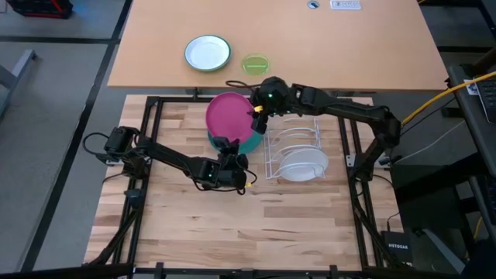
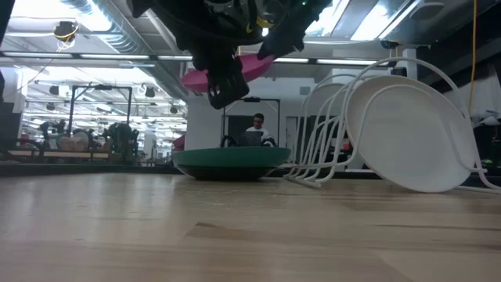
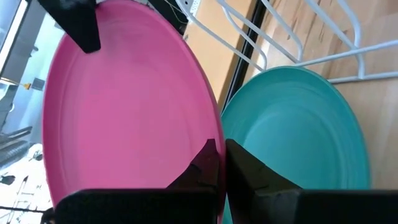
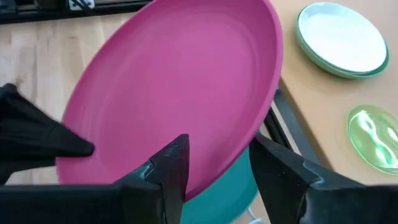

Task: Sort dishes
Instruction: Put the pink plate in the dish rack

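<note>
The magenta-pink plate [image 1: 228,113] is lifted and tilted above the large teal plate [image 1: 246,145], which rests flat on the table [image 2: 231,160]. My left gripper [image 1: 231,153] is shut on the pink plate's near rim. My right gripper [image 1: 260,118] is open at the plate's right rim; one finger [image 4: 171,167] is over the plate's face and the other [image 4: 280,177] is past the rim. The plain white plate [image 1: 304,164] leans in the white wire rack [image 1: 293,139]. The dark red bowl is out of view. My left gripper pinches the pink plate's rim [image 3: 210,134] between its two fingers, one finger [image 3: 204,167] on the upper face and one [image 3: 252,171] under it. The fingers come from the table's near side. The plate is lifted clear of the teal plate and tilted.
On the far tan table lie a white plate with a green rim [image 1: 208,53] and a small lime-green dish [image 1: 255,63]. The wire rack has open slots behind the white plate. There is bare wood at the near side of the table [image 1: 248,225]. A person sits far off in the room [image 2: 254,129].
</note>
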You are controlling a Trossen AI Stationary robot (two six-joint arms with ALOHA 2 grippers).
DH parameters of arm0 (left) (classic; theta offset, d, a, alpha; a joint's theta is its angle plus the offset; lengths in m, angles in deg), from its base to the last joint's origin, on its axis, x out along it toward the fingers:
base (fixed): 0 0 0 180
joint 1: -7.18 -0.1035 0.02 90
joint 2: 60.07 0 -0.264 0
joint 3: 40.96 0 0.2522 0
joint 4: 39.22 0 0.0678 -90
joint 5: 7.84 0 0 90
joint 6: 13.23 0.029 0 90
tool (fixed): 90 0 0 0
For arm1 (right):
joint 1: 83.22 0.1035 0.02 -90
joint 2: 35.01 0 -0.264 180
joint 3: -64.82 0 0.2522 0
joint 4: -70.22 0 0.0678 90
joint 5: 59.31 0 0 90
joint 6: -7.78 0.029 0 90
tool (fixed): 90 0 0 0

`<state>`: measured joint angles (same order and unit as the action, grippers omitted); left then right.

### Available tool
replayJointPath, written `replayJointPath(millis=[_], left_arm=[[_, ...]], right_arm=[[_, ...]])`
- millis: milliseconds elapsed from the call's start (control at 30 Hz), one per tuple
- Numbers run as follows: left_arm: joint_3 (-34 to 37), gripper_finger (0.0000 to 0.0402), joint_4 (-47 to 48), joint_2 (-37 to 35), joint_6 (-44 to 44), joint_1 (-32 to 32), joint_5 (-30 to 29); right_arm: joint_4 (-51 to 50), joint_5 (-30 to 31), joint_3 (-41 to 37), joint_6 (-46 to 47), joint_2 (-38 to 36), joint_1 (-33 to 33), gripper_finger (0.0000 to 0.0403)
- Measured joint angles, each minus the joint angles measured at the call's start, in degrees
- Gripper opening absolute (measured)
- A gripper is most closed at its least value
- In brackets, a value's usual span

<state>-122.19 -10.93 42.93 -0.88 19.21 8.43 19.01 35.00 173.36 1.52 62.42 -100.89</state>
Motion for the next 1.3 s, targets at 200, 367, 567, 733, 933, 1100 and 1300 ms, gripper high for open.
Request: replayJointPath(millis=[200, 367, 567, 733, 933, 1100, 1300], left_arm=[[0.0, 0.0000, 0.2, 0.0, -0.8, 0.0, 0.1], [0.0, 0.0000, -0.1, 0.0, -0.2, 0.1, 0.1], [0.0, 0.0012, -0.6, 0.0, 0.3, 0.1, 0.4], [0.0, 0.0039, -0.4, 0.0, 0.1, 0.0, 0.2], [0.0, 0.0094, -0.2, 0.0, -0.4, 0.0, 0.4], [0.0, 0.0137, -0.8, 0.0, -1.4, 0.3, 0.1], [0.0, 0.0156, -7.1, -0.9, -3.1, 2.1, 0.2]], right_arm=[[0.9, -2.3, 0.1, -0.2, 1.6, -0.1, 0.0152], [1.8, -1.8, 0.1, -3.6, 1.7, 0.0, 0.0081], [6.9, -2.4, 0.1, -5.2, 1.8, 0.0, 0.0020], [10.7, -3.0, 0.0, -6.3, 1.8, 0.1, 0.0015], [12.2, -1.9, 0.0, -9.9, 1.8, 0.2, 0.0011], [13.3, 1.8, 0.0, -12.9, 1.8, 0.1, 0.0010], [13.1, 10.3, -0.1, -18.8, 1.8, 0.0, 0.0010]])
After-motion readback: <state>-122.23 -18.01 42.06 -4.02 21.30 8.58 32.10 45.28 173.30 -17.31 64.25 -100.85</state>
